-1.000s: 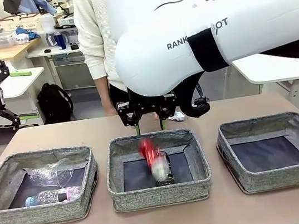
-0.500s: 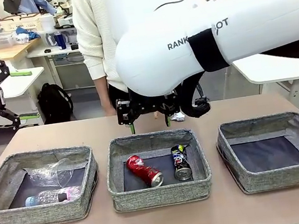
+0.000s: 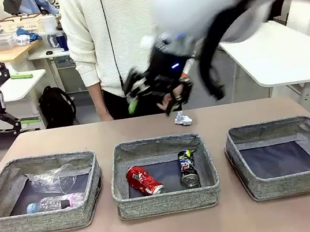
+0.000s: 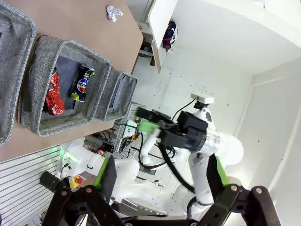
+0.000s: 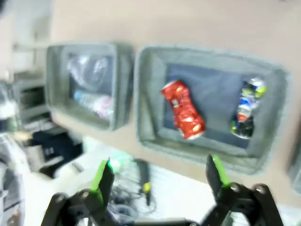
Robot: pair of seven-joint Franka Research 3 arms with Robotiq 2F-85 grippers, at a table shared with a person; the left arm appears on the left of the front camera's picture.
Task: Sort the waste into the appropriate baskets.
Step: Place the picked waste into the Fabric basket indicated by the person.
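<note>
While the right tool (image 3: 151,96) hangs blurred above the counter's far edge, at about 12 o'clock from the middle basket (image 3: 167,199), its green-padded fingers stand wide apart with nothing between them. Its own wrist view shows the same spread, empty fingers (image 5: 104,175) over two baskets. The left tool (image 4: 162,181) is likewise spread wide and empty in its wrist view, raised off to the side of the counter (image 4: 84,21).

Three shallow rectangular bins of grey woven fabric, soft-walled with dark flat bottoms, sit in a row on the brown counter. Inside the middle basket a crushed red can (image 3: 143,180) lies tilted at 9 o'clock, and a crushed dark blue-silver can (image 3: 187,168) lies just beside it at 3 o'clock, the two apart. At 9 o'clock of the row, the left basket (image 3: 42,220) holds a clear plastic cup (image 3: 55,179) on its side and, nearer the front wall, a clear plastic bottle (image 3: 56,203) with a pinkish label. At 3 o'clock, the right basket (image 3: 296,179) shows only its dark bottom.

A crumpled white paper wad (image 3: 183,119) rests on the bare counter at 12 o'clock beyond the middle basket, below the right tool. A person in a white ribbed sweater (image 3: 97,43) stands behind the far edge.
</note>
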